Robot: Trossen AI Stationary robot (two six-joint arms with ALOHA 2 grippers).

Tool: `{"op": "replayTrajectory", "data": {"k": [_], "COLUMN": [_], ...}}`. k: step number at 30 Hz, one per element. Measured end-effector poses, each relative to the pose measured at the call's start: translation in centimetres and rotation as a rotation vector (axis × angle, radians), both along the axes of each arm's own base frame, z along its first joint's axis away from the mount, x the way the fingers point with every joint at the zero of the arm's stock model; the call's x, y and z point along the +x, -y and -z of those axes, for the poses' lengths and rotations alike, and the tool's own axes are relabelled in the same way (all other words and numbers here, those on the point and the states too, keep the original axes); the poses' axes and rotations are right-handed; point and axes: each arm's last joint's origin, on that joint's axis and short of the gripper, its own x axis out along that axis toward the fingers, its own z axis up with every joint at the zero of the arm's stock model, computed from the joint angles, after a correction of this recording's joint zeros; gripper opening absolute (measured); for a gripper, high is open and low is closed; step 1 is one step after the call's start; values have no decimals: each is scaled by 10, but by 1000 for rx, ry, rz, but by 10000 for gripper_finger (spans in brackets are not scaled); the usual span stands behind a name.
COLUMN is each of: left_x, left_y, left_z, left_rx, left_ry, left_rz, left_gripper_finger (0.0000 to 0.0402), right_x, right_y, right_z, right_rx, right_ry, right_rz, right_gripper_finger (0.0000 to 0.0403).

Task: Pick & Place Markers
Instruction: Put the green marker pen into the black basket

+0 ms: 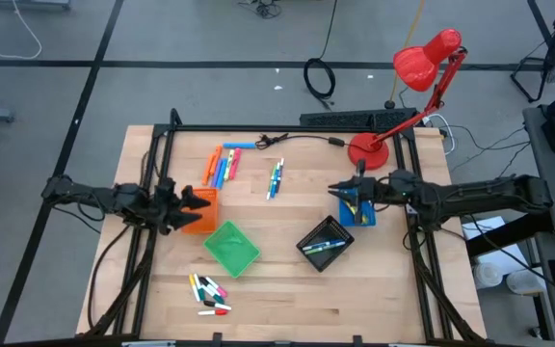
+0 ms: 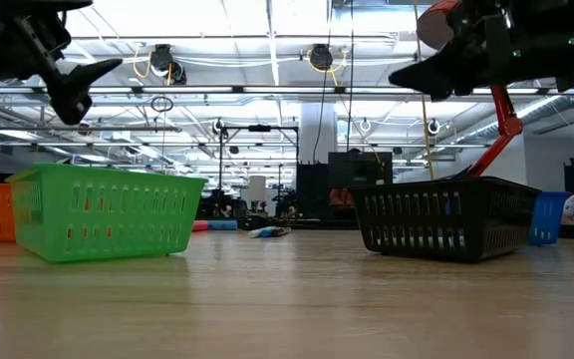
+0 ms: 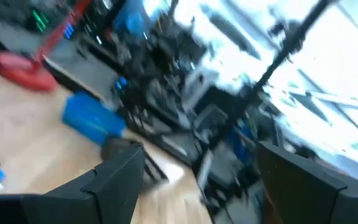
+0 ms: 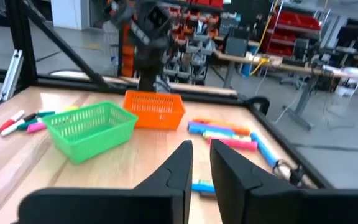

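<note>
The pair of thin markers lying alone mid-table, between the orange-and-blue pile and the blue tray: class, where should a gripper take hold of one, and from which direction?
Probably at mid-barrel, coming straight down. The thin markers lie flat on the table, nearly parallel and close together, so fingers should close across the barrel's width, turned square to its length. Start with the outer one, since its free side appears to leave room for a finger.

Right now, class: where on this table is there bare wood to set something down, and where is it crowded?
Free: the near right corner, in front of the black tray, and the near left, beside the short markers. Crowded: the middle band, with orange tray, green tray, blue tray and both grippers.
</note>
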Motion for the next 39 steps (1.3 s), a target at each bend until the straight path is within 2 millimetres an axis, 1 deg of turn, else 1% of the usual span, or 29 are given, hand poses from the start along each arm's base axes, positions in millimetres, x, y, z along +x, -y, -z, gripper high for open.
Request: {"op": "replayTrajectory", "data": {"k": [3,7,10,15,18,21,24,26,28,30,32,36,39], "left_x": [-1,-1,-1,1,2,5,14,25,43,68,96,156,197], "left_y": [-1,-2,-3,-3,-6,-8,-9,-11,-12,-13,-16,-32,-48], "left_z": [-4,-7,-6,2,2,-5,-19,-31,-46,-57,-64,-64,-53], "left_rx": [4,33,91,209,205,163,127,104,119,161,222,285,286], "left_ry": [45,71,65,-12,-37,-127,-318,-447,-555,-655,-757,-946,-1057], "left_rz": [-41,-64,-109,-136,-233,-317,-379,-418,-446,-454,-450,-488,-459], "left_gripper_finger": [310,310,310,310,310,310,310,310,310,310,310,310,310], "right_x": [-1,-2,-2,-3,-3,-3,-3,-3,-3,-3,-3,-3,-3], "right_y": [0,0,0,0,-2,-4,-5,-5,-5,-5,-5,-5,-5], "right_z": [6,6,4,3,4,6,6,6,5,4,4,4,4], "right_rx": [5,-29,30,109,171,176,154,139,131,113,97,95,95], "right_ry": [-17,24,57,73,60,44,40,46,53,60,62,63,63], "right_rz": [0,-2,1,3,-5,-15,-17,-17,-18,-19,-20,-20,-20], "right_gripper_finger": [44,44,43,43,44,46,47,47,48,47,48,47,47]}}
